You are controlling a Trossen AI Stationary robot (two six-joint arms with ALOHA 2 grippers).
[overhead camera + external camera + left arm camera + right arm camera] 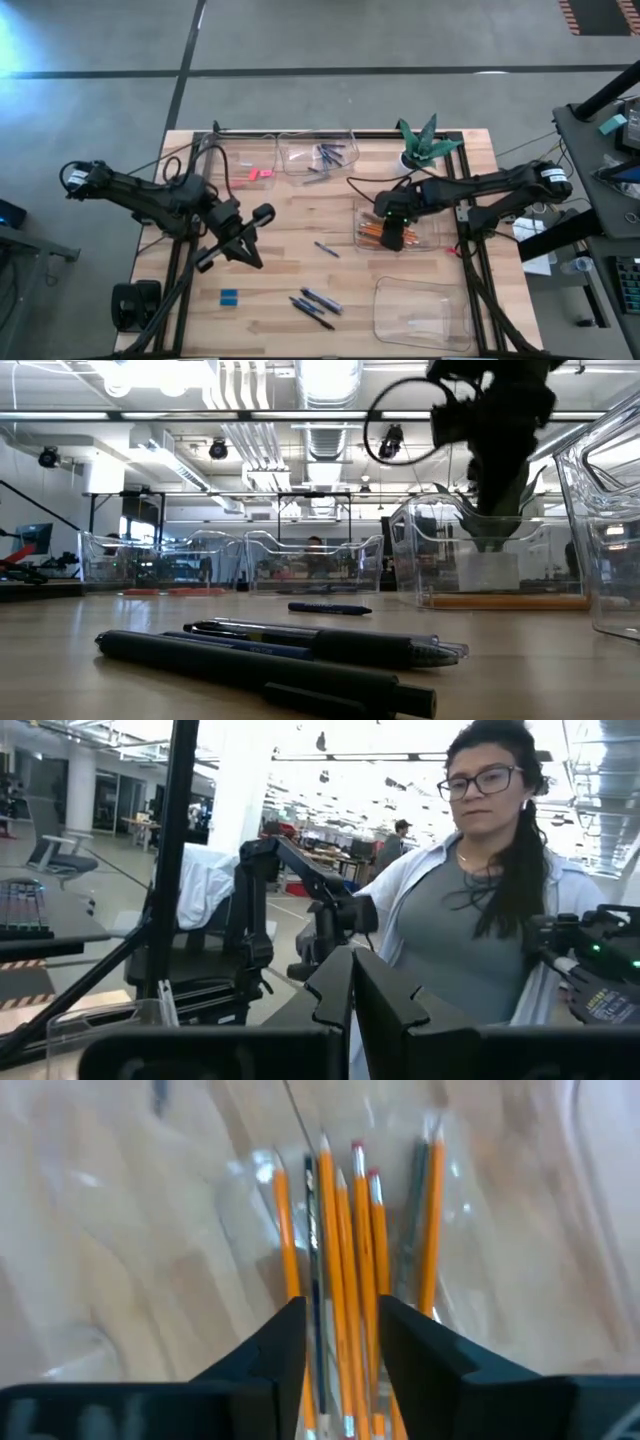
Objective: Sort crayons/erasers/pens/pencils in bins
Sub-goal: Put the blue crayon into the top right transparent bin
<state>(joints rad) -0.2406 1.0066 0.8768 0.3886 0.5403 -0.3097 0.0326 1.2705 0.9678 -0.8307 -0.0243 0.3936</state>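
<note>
My right gripper point(392, 236) is open and points down over a clear bin point(432, 238) at the table's right. Several orange pencils point(345, 1250) lie flat in that bin. In the right wrist view, the fingers point(280, 1345) stand on either side of the pencils, above them. In the low view, my right gripper point(490, 510) hangs over a pencil point(505, 601) on the bin floor. My left gripper point(246, 250) is shut and empty at the table's left, and its closed fingers point(350, 995) point level. Several dark pens point(314, 305) lie on the table near the front and also show in the low view point(270, 660).
A far bin point(300, 150) holds bluish crayons point(330, 153). Pink erasers point(258, 174) lie in a bin at far left. Two blue erasers point(229, 296) and a short bluish stick point(327, 249) lie loose. An empty bin point(420, 312) stands near right. A person point(480, 900) stands beyond the table.
</note>
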